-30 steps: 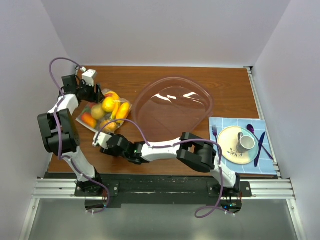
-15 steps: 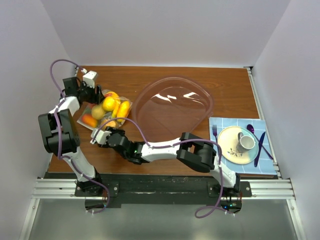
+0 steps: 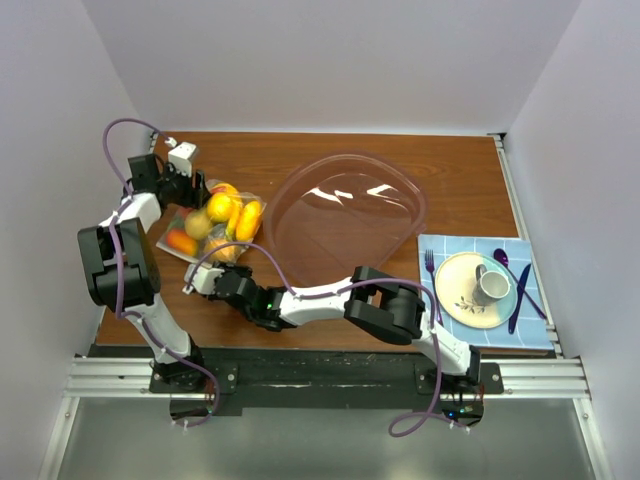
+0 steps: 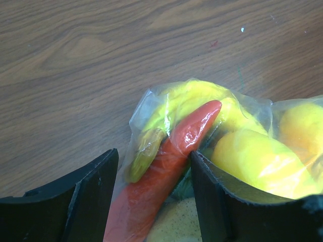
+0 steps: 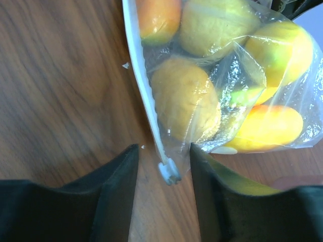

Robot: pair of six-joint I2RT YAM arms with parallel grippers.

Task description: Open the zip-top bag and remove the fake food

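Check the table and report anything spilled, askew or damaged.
Nothing stands out. The zip-top bag lies at the left of the table with the fake food all inside, nothing spilled. The pink bowl sits level, and the cup rests on its plate.

The clear zip-top bag (image 3: pixel 212 228) lies flat, seemingly zipped shut, full of yellow, orange and red fake food (image 5: pixel 185 98).
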